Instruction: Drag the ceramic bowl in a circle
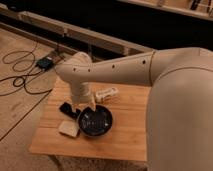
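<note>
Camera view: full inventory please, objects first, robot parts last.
ceramic bowl: 1, glossy dark with pale speckles, front-centre of the table
phone: 1, black, flat, left of the bowl
pale block: 1, cream, front-left of the bowl; type unclear
white object: 1, white, lying behind the bowl; type unclear
table: 1, light wood, centre of view
cables: several, black, on the floor at left
box: 1, blue, on the floor behind the table's left corner
arm: 1, white, reaching in from the right
gripper: 1, white, at the bowl's back-left rim

Table [127, 131] bears phone [67, 109], pale block [69, 128], perhaps bottle [107, 93].
</note>
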